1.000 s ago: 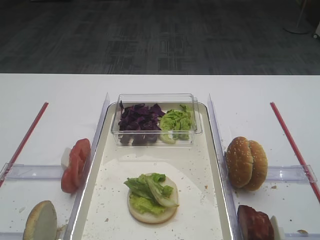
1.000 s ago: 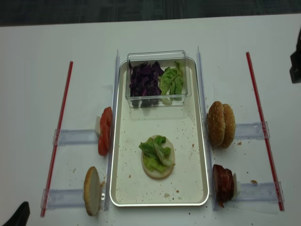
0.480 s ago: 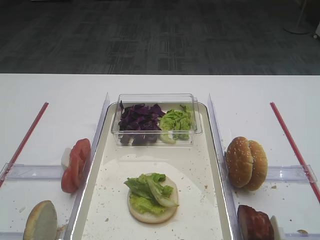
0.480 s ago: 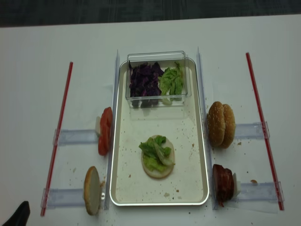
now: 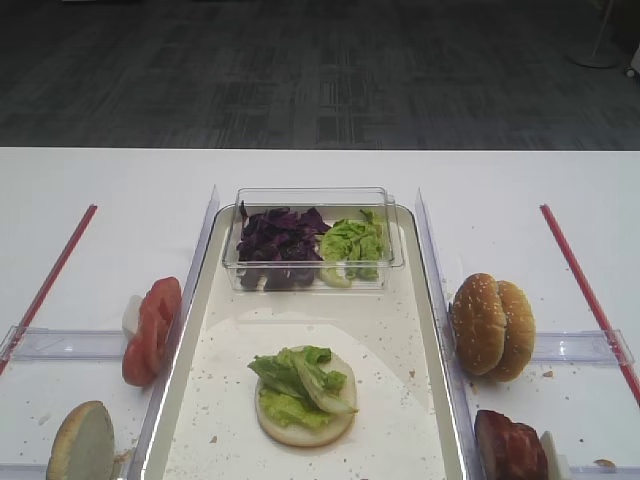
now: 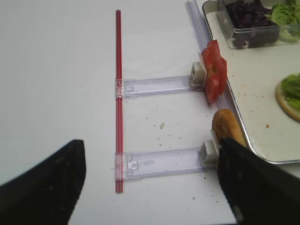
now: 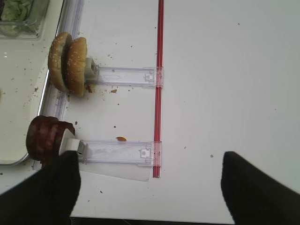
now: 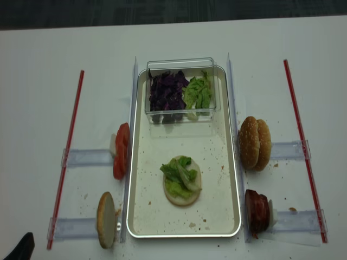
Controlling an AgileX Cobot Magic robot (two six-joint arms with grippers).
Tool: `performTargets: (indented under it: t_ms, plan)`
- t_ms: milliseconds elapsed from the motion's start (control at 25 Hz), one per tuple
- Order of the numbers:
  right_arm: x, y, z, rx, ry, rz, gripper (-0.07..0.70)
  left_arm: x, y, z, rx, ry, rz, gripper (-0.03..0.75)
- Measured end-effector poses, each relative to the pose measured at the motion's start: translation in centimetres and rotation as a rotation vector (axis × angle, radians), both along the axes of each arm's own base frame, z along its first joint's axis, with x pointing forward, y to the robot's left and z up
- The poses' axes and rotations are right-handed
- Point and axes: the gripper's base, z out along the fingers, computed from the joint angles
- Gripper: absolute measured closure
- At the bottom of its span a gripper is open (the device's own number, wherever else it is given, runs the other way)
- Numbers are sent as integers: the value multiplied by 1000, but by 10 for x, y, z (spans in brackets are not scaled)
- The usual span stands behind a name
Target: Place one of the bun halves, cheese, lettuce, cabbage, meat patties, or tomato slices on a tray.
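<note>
Lettuce [image 5: 300, 385] on bun in tray [image 5: 420, 330], right hand [image 7: 145, 187] open, well apart

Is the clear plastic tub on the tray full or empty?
Partly full. The clear tub holds purple cabbage on the left and lettuce on the right, and has no lid.

Meat patties [image 5: 511, 448] cut off below.

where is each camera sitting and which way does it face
Exterior high: raised above the table's near edge, facing across the tray to the floor beyond; no robot shows.
Realsense: overhead, looking down; a dark robot part at bottom left.
Right wrist: above the table right of the tray, looking down; open right pincer, meat patties.
Left wrist: mirrored; open left pincer, tomato slices.
The exterior high and realsense views share the lettuce.
</note>
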Motion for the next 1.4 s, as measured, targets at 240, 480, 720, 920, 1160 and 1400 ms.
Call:
performTargets:
  t_ms: [240,480,720,920,1160,1400]
  plan:
    - [-17,-1,-19,6,-112,-4,4,0,0,0,0,0,0,181]
    - [-28,-1,-26,11,-228,-5,4,0,0,0,0,0,0,181]
    - [-27,-1,-29,-4,-243,7,5,0,0,0,0,0,0,181]
    - [-22,-1,-40,-11,-222,9,6,0,0,0,0,0,0,181]
    - [-21,-1,-43,-17,-214,6,6,0,0,0,0,0,0,181]
    - [-20,-2,-45,-18,-200,5,6,0,0,0,0,0,0,181]
